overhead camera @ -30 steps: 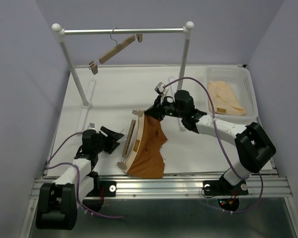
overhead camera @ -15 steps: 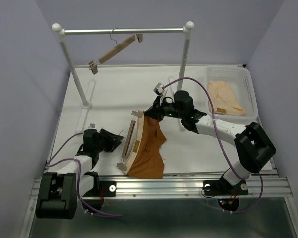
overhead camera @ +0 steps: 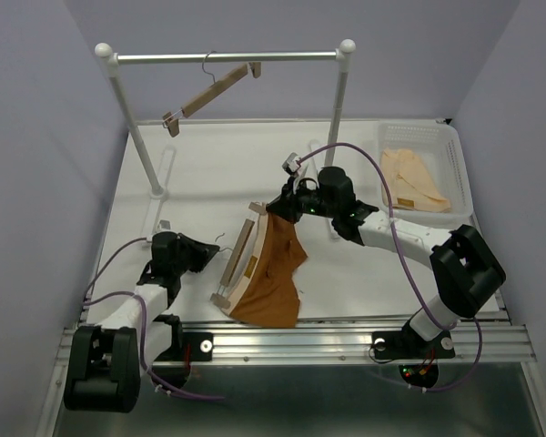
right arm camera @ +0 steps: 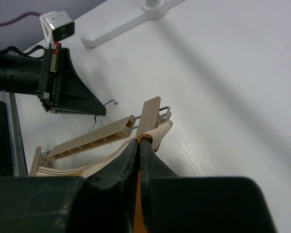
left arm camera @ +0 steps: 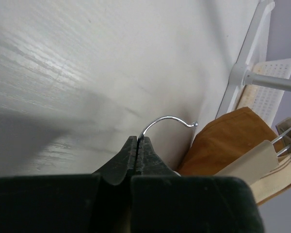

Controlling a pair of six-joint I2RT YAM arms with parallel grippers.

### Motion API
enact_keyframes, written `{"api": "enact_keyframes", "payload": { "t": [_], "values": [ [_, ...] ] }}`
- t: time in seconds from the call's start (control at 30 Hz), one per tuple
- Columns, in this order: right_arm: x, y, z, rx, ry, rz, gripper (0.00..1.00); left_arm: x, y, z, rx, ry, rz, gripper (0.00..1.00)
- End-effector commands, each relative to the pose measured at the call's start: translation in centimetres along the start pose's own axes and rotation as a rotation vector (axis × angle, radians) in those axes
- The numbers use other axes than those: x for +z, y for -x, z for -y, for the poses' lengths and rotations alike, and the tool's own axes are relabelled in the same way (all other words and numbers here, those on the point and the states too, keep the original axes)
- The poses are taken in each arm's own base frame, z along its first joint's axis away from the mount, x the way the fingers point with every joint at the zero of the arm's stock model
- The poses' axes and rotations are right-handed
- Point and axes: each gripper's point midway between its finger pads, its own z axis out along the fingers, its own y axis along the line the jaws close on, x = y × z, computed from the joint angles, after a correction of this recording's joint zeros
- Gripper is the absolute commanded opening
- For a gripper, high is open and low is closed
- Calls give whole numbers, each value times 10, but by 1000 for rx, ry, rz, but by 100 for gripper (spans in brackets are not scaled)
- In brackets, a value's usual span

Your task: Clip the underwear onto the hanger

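Observation:
The light-wood hanger [overhead camera: 239, 258] lies tilted at the table's middle, with the rust-orange underwear [overhead camera: 275, 273] draped off its right side. My left gripper [overhead camera: 211, 248] is shut on the hanger's thin wire hook [left arm camera: 167, 119], which curves out from between the fingertips of that gripper [left arm camera: 137, 139]. At the hanger's far end, my right gripper [overhead camera: 271, 208] holds the underwear's top corner beside the clip [right arm camera: 150, 116]. In the right wrist view that gripper [right arm camera: 139, 141] is shut on orange fabric, and the tan waistband [right arm camera: 160, 133] curls against the clip.
A white rack with a metal rail [overhead camera: 227, 57] stands at the back, and a second wooden hanger [overhead camera: 209, 94] hangs on it. Its right post [overhead camera: 339, 118] rises just behind my right arm. A white basket [overhead camera: 455, 155] at the back right holds pale peach garments [overhead camera: 414, 187].
My left gripper has slid slightly toward the back at the wire hook and shut on it. The hanger's near end has swung slightly left. The right arm has barely moved.

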Motion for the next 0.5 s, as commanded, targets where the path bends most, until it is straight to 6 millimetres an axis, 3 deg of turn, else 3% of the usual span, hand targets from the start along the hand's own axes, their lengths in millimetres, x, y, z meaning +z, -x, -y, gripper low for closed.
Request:
{"api": "enact_keyframes", "payload": {
  "t": [0.0, 0.07, 0.1, 0.13, 0.3, 0.33, 0.4, 0.43, 0.47],
  "values": [
    [-1, 18, 7, -12, -72, 28, 12, -10, 25, 48, 129, -87, 111, 0],
    [0, 10, 15, 28, -118, -11, 20, -19, 36, 54, 143, -66, 183, 0],
    [-1, 10, 24, 45, -171, -17, 26, -25, 39, 67, 161, -88, 202, 0],
    [-1, 7, 27, 57, -190, -29, 37, -32, 47, 75, 171, -96, 256, 0],
    [-8, 7, 38, 102, -280, -42, 57, -51, 40, 109, 233, -154, 270, 0],
    [-10, 7, 39, 114, -292, -43, 67, -53, 45, 104, 228, -112, 304, 0],
    [-14, 5, 38, 132, -304, -54, 78, -59, 45, 118, 239, -123, 322, 0],
    [-16, 6, 36, 157, -307, -48, 98, -59, 42, 112, 247, -80, 321, 0],
    [-17, 5, 35, 170, -307, -51, 100, -60, 41, 115, 254, -76, 326, 0]
  ]
}}
